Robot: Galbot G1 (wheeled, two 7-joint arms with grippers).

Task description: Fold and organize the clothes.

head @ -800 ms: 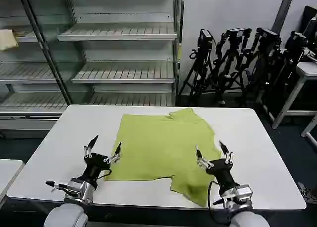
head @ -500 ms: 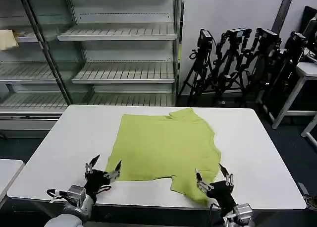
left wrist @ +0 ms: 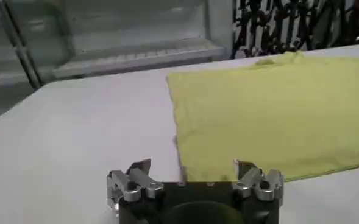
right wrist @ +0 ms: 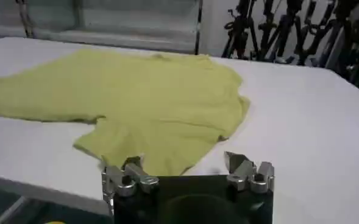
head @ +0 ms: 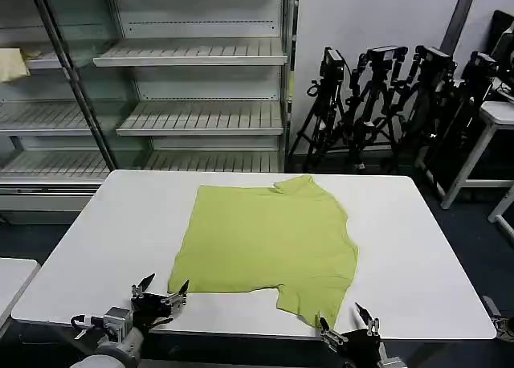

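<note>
Lime-green T-shirt [head: 269, 243] spread flat on the white table [head: 96, 239], both grippers low at the near edge.

Head view: the left gripper [head: 160, 288] sits at the shirt's near left corner, jaws spread, holding nothing; the right gripper [head: 347, 322] sits just off the near right sleeve, jaws apart and empty.
Left wrist view: open fingers [left wrist: 129, 180] hover before the shirt's hem [left wrist: 270, 109].
Right wrist view: spread fingers [right wrist: 245, 170] face the sleeve [right wrist: 149, 143], apart from it.
</note>
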